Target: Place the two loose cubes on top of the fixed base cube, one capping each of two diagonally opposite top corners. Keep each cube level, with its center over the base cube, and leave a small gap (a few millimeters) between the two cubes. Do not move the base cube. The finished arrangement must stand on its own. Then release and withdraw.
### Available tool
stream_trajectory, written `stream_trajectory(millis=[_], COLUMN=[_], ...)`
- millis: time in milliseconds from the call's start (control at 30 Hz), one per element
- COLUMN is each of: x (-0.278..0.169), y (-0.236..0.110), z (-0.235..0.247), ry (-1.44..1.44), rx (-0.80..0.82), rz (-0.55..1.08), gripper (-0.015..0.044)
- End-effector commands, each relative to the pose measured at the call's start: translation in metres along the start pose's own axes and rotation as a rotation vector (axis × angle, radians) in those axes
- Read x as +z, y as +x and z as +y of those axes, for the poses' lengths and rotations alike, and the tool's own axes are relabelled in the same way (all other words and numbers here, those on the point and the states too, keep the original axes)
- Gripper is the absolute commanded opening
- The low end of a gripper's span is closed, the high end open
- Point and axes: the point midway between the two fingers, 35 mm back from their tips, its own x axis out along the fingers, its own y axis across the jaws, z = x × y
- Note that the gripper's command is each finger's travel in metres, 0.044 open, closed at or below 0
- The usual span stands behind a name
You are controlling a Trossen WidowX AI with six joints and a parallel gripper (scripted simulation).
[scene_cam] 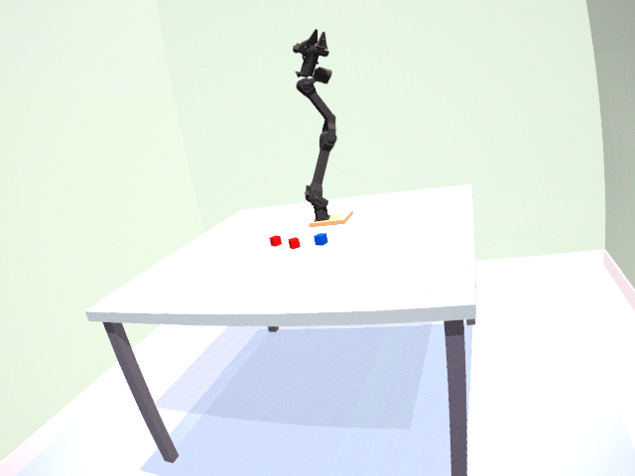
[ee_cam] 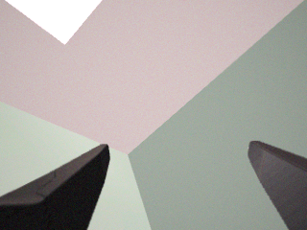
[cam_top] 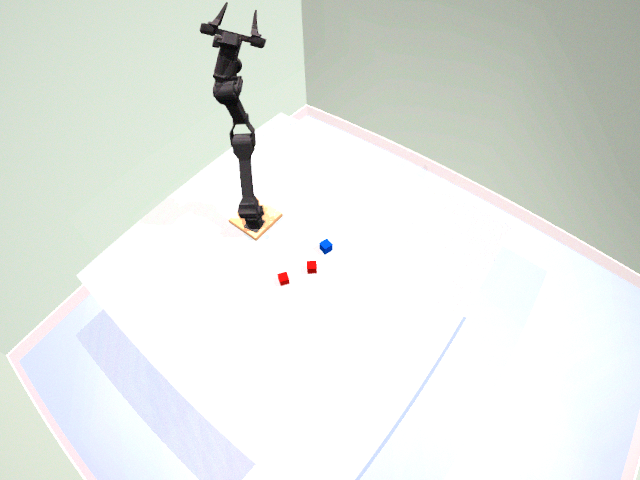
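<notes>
A blue cube (cam_top: pixel 325 246) (scene_cam: pixel 320 239) sits on the white table (cam_top: pixel 361 361) (scene_cam: pixel 384 271), a little in front of the arm's base. Two red cubes lie near it, apart from each other and from the blue one: one red cube (cam_top: pixel 311 266) (scene_cam: pixel 294 242) closer to the blue cube, the other red cube (cam_top: pixel 282 278) (scene_cam: pixel 275 240) farther out. My gripper (cam_top: pixel 239 18) (scene_cam: pixel 317 35) (ee_cam: pixel 177 149) is open and empty. It points straight up, high above the table, with the arm stretched upright. The wrist view shows only the two fingers, walls and ceiling.
The arm stands on a small tan base plate (cam_top: pixel 270 223) (scene_cam: pixel 342 218) at the table's back. The table has free-standing edges on all sides and dark legs (scene_cam: pixel 138 389).
</notes>
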Motion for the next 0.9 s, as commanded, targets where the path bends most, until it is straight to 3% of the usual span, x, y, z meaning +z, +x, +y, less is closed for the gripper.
stream_trajectory(millis=[0, 133, 467, 867], x=[0.002, 0.053, 0.199, 0.326], y=[-0.001, -0.013, -0.081, -0.214], z=[0.000, 0.003, -0.005, -0.068], ry=[0.008, 0.169, 0.618, 1.073], rx=[0.000, 0.023, 0.227, 0.563], rz=[-0.007, -0.150, -0.576, -1.088], gripper=[0.0374, 0.0269, 0.0265, 0.0265])
